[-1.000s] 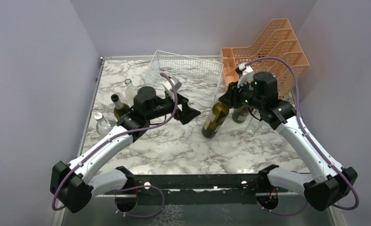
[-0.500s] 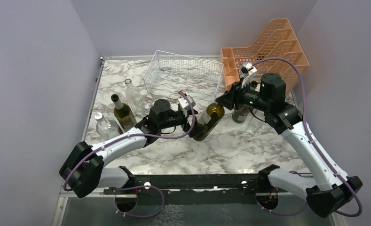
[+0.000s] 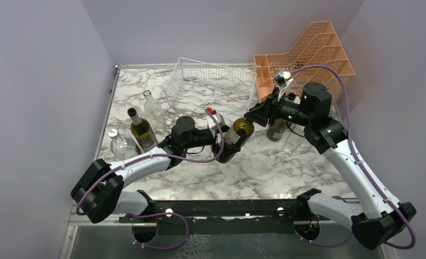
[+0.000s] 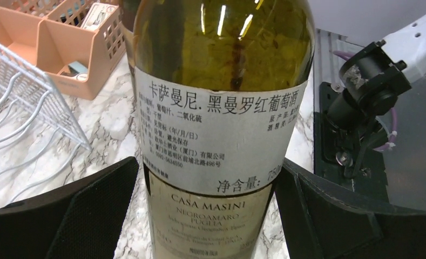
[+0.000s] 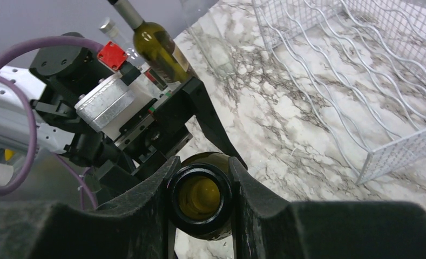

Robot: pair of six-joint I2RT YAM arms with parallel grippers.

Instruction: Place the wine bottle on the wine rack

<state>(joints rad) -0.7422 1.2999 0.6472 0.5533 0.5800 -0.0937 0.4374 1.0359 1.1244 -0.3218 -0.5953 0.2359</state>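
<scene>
The wine bottle (image 3: 235, 136) is tilted over the middle of the table (image 3: 286, 172), in front of the wine rack (image 3: 210, 81) and apart from it. The right gripper (image 3: 252, 114) pinches its neck. The left gripper (image 3: 223, 147) straddles its labelled body with its fingers (image 4: 86, 216) wide apart; I cannot tell whether they press the glass.

**Wine bottle fills the space between the left fingers**

A dark green glass wine bottle (image 4: 221, 48) is held tilted in the middle. It carries a white paper label (image 4: 216, 135) printed in Chinese, and below that a cream label reading "CASA MASINI". The left gripper (image 4: 208, 162) flanks the bottle's lower body. Its black padded fingers (image 4: 86, 210) lie close against each side, though it is unclear whether they press on the glass.

On the bottle's far side, the white wire-grid rack (image 4: 21, 102) rests on the grey-veined marble tabletop (image 4: 108, 129). The orange perforated plastic tray (image 4: 65, 59) stands just beyond the rack, to the right. On the near side are a black arm joint (image 4: 367, 89) and a purple cable (image 4: 392, 127).
</scene>
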